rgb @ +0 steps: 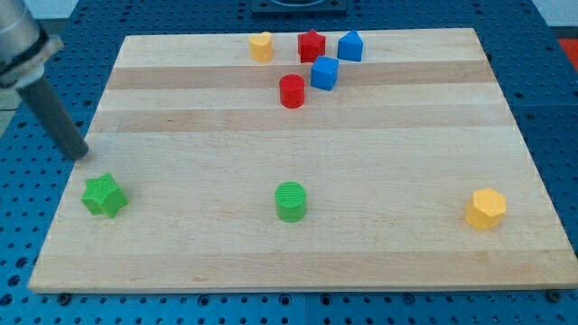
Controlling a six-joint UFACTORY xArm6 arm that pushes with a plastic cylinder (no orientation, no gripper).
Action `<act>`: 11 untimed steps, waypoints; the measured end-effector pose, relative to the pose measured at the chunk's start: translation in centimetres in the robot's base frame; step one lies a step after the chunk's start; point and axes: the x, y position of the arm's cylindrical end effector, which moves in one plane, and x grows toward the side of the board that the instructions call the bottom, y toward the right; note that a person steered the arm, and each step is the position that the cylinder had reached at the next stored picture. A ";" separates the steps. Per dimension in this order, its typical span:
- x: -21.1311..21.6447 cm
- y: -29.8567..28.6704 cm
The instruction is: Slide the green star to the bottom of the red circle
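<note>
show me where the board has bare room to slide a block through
Free: the wide middle band between the red circle and the green circle; also the stretch between green circle and yellow block. Crowded: the top cluster around the blue cube. My tip sits above the green star.

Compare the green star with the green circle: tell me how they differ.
Shape: the green star has a pointed, notched outline, while the green circle is a round cylinder.
Place: the green star lies near the board's left edge; the green circle sits about mid-board along the view's bottom.
Nearness to my tip: the star lies just below and right of it, untouched; the circle is far to the right.
Both are the same green.
</note>
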 end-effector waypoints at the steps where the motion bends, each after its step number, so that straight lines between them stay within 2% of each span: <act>1: 4.4 1.5; 2: 9.3 0.0; 3: 9.4 3.3; 4: 5.8 1.5; 6: 3.4 12.0; 7: 0.2 14.2; 9: -4.2 16.6; 11: -6.6 16.2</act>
